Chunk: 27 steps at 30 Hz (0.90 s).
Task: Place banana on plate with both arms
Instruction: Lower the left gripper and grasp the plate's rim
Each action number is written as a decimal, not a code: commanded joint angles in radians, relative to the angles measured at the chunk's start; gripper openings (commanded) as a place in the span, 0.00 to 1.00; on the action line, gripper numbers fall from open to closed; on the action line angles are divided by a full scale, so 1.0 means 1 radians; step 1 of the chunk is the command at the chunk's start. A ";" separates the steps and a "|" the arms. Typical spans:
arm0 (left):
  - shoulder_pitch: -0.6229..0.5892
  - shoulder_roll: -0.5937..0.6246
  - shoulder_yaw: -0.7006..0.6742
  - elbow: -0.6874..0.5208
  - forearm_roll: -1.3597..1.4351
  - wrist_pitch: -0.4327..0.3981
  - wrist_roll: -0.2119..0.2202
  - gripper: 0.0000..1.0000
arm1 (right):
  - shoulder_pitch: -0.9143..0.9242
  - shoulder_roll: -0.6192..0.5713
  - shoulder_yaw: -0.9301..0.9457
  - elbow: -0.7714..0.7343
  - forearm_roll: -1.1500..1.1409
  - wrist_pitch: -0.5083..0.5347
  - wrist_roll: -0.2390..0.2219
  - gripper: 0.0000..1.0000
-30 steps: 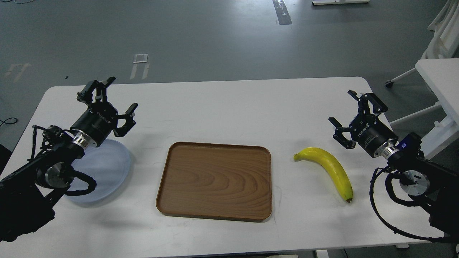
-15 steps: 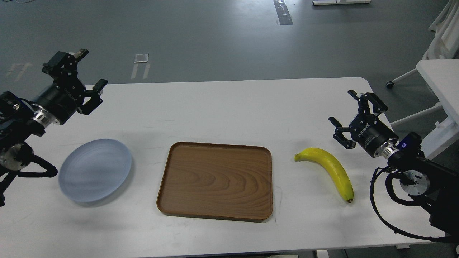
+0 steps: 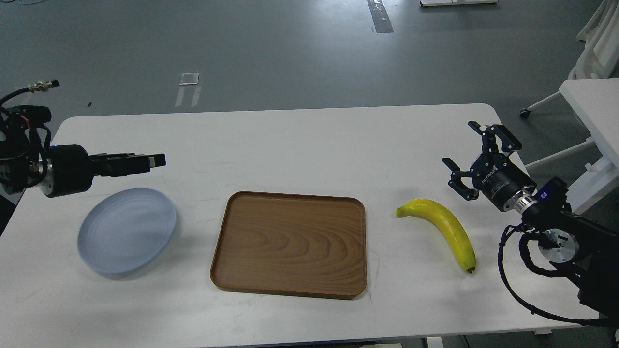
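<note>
Now right gripper (image 3: 476, 150) gapes wide, empty, beside the banana (image 3: 447, 227); apart.

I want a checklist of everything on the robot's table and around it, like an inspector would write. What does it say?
Surface: white table, bare around the items.
Job's things: banana lies on the table right of the tray, not yet on the plate, which sits at the left.
Clutter: brown wooden tray in the middle, nothing in it.
Grippers: left gripper above the table behind the plate, seen side-on, so open or shut is unclear; right gripper open, behind the banana, holding nothing.
Cables: black loops at the right arm and by the left arm.
Surroundings: grey floor; another white table at right.
</note>
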 commanded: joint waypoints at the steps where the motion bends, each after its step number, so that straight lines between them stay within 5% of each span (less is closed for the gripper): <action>1: 0.003 0.005 0.089 0.111 0.093 0.022 0.000 1.00 | -0.003 -0.015 -0.002 0.004 -0.001 0.000 0.000 1.00; 6: 0.004 -0.014 0.207 0.249 0.054 0.120 0.000 1.00 | -0.007 -0.020 -0.003 0.007 -0.001 0.000 0.000 1.00; 17: 0.007 -0.043 0.335 0.420 -0.116 0.138 0.000 0.94 | -0.006 -0.017 0.001 0.008 -0.001 0.000 0.000 1.00; 27: 0.010 -0.073 0.368 0.463 -0.118 0.138 0.000 0.59 | -0.006 -0.017 0.001 0.007 -0.001 0.000 0.000 1.00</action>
